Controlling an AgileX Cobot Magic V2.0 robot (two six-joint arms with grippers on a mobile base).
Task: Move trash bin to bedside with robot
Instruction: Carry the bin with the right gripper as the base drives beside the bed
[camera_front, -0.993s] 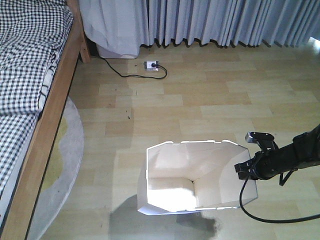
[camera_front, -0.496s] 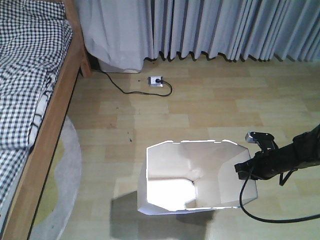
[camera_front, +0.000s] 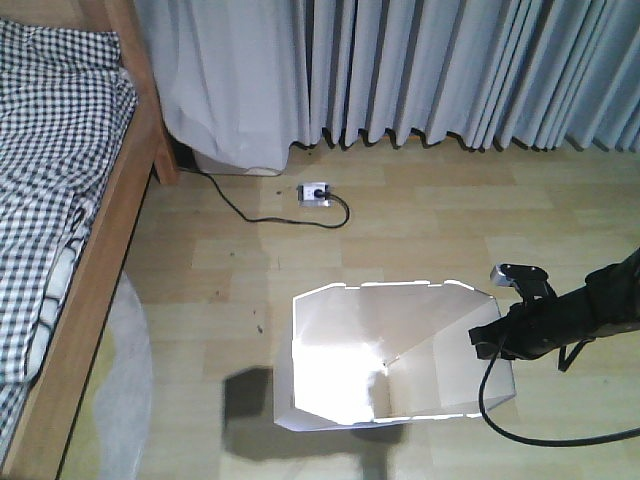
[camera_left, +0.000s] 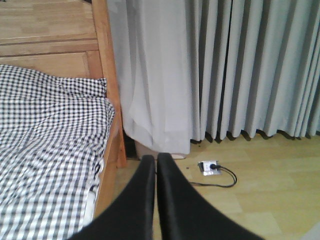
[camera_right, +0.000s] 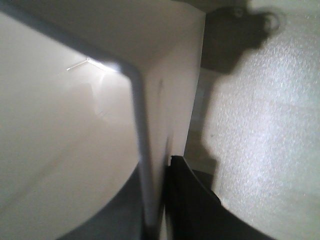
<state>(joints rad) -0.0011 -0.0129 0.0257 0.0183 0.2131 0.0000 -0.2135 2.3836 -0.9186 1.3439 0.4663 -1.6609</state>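
The white trash bin (camera_front: 400, 350) is held up off the wood floor in the front view, open top toward me. My right gripper (camera_front: 490, 340), on a thin black arm with a trailing cable, is shut on the bin's right wall at the rim. In the right wrist view the thin white wall (camera_right: 150, 150) sits between the jaws, with the outer black finger (camera_right: 187, 195) against it. The bed (camera_front: 60, 200), with its wooden frame and checked bedding, is at the left, apart from the bin. My left gripper (camera_left: 155, 159) is shut and empty, held in the air facing the curtains.
Grey curtains (camera_front: 450, 70) hang along the far wall. A white power strip (camera_front: 314, 192) with a black cable lies on the floor before them; it also shows in the left wrist view (camera_left: 209, 168). A pale round rug (camera_front: 125, 400) lies beside the bed frame.
The view has advanced toward the curtains: the bed, power strip and curtains have slid down and nearer. The bin and right gripper keep the same place in frame, moving along together.
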